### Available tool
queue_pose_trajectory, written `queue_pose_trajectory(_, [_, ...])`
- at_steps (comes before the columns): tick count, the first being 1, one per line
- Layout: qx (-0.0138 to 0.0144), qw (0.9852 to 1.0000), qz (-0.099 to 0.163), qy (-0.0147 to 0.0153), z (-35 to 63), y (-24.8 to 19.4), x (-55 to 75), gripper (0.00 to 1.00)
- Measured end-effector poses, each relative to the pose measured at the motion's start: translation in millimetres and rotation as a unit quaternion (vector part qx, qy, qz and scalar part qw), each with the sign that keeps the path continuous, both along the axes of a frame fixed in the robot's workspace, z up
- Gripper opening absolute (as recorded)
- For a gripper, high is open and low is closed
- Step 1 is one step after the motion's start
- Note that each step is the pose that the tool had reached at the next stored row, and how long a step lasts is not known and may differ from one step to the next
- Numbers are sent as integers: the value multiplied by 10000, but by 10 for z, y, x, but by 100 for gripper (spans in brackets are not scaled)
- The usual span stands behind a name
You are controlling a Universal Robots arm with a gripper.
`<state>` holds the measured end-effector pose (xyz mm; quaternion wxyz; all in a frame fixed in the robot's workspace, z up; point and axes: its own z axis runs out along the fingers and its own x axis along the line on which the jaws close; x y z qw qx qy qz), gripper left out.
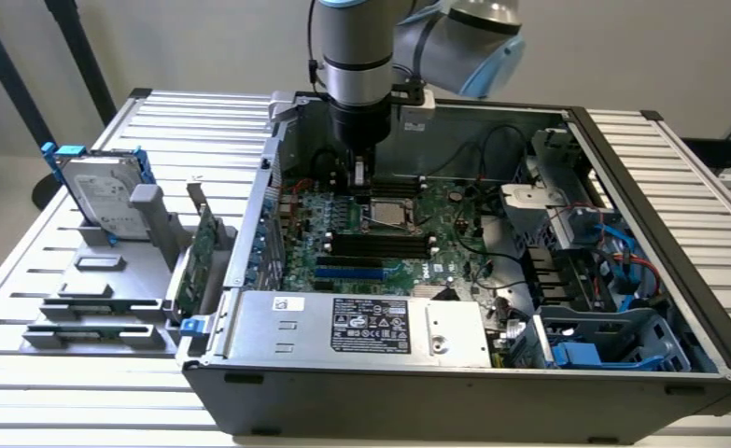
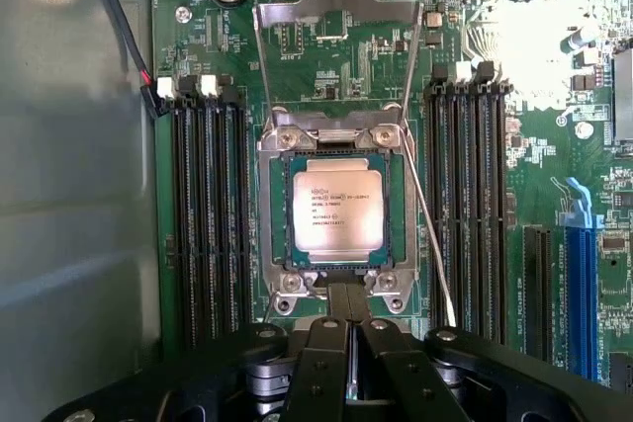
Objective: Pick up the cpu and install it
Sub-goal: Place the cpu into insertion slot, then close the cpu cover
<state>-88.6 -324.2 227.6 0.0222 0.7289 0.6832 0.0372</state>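
One cpu (image 2: 338,195) lies flat in its socket (image 2: 280,279) on the motherboard (image 1: 453,238), silver top up and printed lettering showing, square within the socket's frame. The socket's load plate (image 2: 336,5) is swung open and stands up from the hinge side, and a thin wire lever (image 2: 431,234) runs along one side of the socket. Rows of black memory slots (image 2: 210,224) flank the socket on both sides.

The gripper (image 2: 347,305) hangs straight down over the board, its fingers (image 2: 322,368) pressed together with nothing between them, tips at the socket's edge just beside the cpu. Whether they touch the frame cannot be told.

The motherboard lies in the bottom of an open computer case (image 1: 658,177), which also holds a silver box (image 1: 278,327) with a black label along its near wall and a blue plastic bay (image 1: 589,357) in the corner at the exterior view's right, with cables around it.

Outside the case, at the exterior view's left, a grey holder (image 1: 91,303) on the slatted table (image 1: 41,233) carries a hard drive (image 1: 101,201) with blue rails, standing on edge, and a green card (image 1: 189,266) upright beside the case wall.
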Motion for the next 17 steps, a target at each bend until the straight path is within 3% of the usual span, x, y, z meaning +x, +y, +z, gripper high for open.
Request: queue_pose_trajectory(17, [6, 10000, 0, 0, 1, 0, 40, 11])
